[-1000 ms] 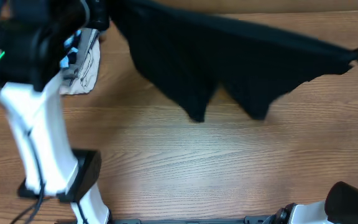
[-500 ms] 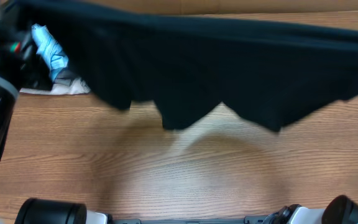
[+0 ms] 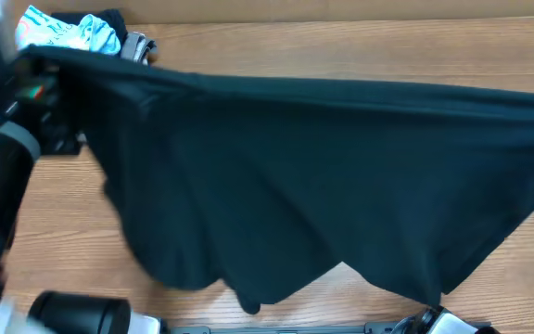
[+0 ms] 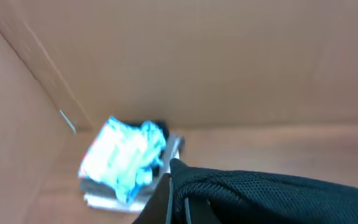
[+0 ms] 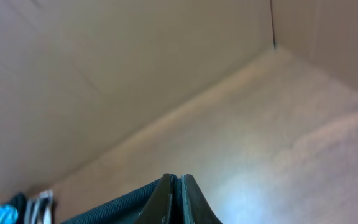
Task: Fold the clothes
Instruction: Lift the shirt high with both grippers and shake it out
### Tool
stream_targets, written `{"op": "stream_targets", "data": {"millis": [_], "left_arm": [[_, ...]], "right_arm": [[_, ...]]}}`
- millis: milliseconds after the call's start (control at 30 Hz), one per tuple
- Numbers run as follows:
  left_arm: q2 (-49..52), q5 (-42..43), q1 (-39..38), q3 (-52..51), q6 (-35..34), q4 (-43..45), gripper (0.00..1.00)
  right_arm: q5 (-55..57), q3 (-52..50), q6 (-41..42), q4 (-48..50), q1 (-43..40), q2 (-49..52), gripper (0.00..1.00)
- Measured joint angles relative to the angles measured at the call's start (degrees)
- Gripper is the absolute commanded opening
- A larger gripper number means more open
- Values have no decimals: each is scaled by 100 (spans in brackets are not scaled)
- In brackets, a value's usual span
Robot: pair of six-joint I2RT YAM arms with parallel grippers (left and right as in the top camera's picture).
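Note:
The black garment (image 3: pixel 313 186) hangs stretched wide across the overhead view, held up off the table by its top edge, its lower edge dangling in points near the front. My left gripper (image 4: pixel 178 193) is shut on the garment's left top corner (image 4: pixel 272 196); the arm shows blurred at the left of the overhead view (image 3: pixel 7 167). My right gripper (image 5: pixel 178 196) is shut on the garment's right corner (image 5: pixel 114 208); it is out of the overhead view at the right edge.
A pile of folded clothes with a light blue shirt on top (image 3: pixel 68 30) lies at the back left, also in the left wrist view (image 4: pixel 124 158). Cardboard walls (image 5: pixel 104 74) stand behind the wooden table (image 3: pixel 63 250). Robot bases sit at the front edge (image 3: pixel 82 315).
The stretched garment has moved toward the front of the table and now covers most of the overhead view. The left arm has swung left and forward, uncovering the blue pile.

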Motion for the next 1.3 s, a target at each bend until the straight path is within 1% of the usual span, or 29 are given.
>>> {"op": "stream_targets", "data": {"millis": [200, 333, 400, 533, 700, 800, 900, 1067, 1133, 1300], "left_arm": [[723, 151, 0, -942, -144, 0, 4], [1139, 275, -35, -1698, -247, 0, 4], [1357, 310, -52, -1969, -264, 7, 4], [1858, 352, -72, -2170, -289, 179, 4], [2044, 446, -72, -2190, -345, 632, 4], [1963, 476, -72, -2186, -348, 789, 4], [1766, 492, -72, -2186, -354, 835, 4], [977, 474, -70, -2181, -385, 859, 4], [514, 461, -63, -2144, -393, 785, 4], [-420, 365, -28, -2026, -433, 527, 4]], "right_arm": [[-122, -1869, -424, 13, 17, 308, 4], [-177, -2977, -581, 393, 24, 573, 4], [-179, -3381, -621, 658, 28, 688, 4], [-197, -3748, -651, 1021, 50, 844, 4], [-214, -3720, -660, 1117, 52, 826, 4], [-201, -3355, -662, 931, 52, 820, 4], [-175, -2780, -667, 660, 52, 752, 4], [-92, -1510, -682, 55, 52, 470, 4], [-46, -1126, -673, 28, 50, 262, 4], [94, -811, -612, 20, 42, -350, 4]]}}
